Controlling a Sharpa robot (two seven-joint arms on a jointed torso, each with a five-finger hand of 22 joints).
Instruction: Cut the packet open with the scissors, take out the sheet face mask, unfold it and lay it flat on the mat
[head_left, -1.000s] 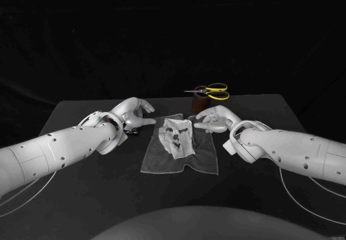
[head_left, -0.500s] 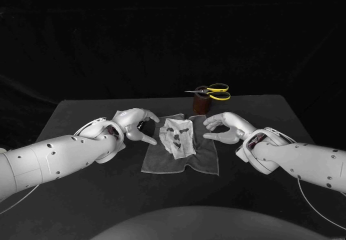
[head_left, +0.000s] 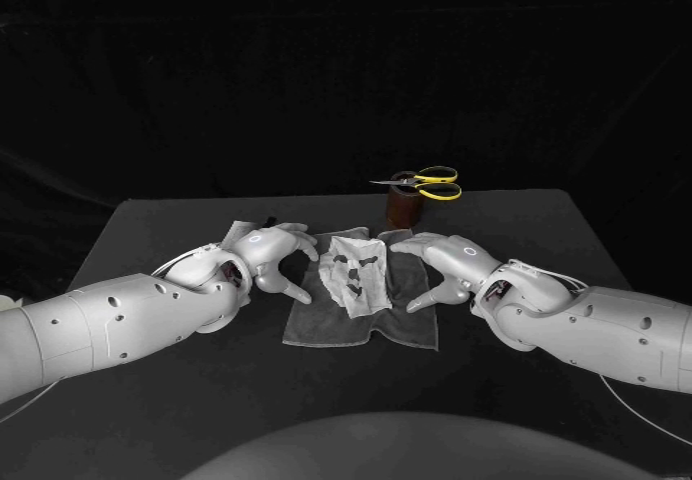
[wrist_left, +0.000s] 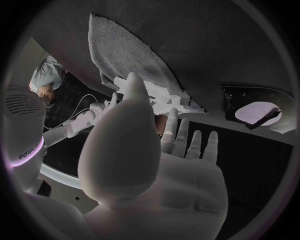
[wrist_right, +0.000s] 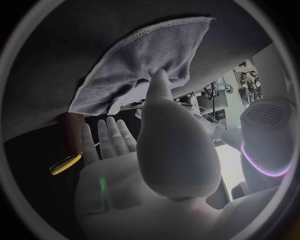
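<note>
Fingers spread and empty, my left hand (head_left: 267, 252) and right hand (head_left: 444, 262) flanked the white sheet face mask (head_left: 355, 275), out on the grey cloth mat (head_left: 325, 325), seemingly not fully flat.

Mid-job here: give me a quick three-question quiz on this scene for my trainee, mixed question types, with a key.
1. True or false: the yellow-handled scissors lie on the grey cloth mat.
2. The white sheet face mask is: A) held by the left hand; B) lying on the mat between the hands; C) inside a sealed packet.
3. Fill in: the right hand holds ____.
Key: 1 false, they lie across the top of the dark brown holder; 2 B; 3 nothing.
</note>
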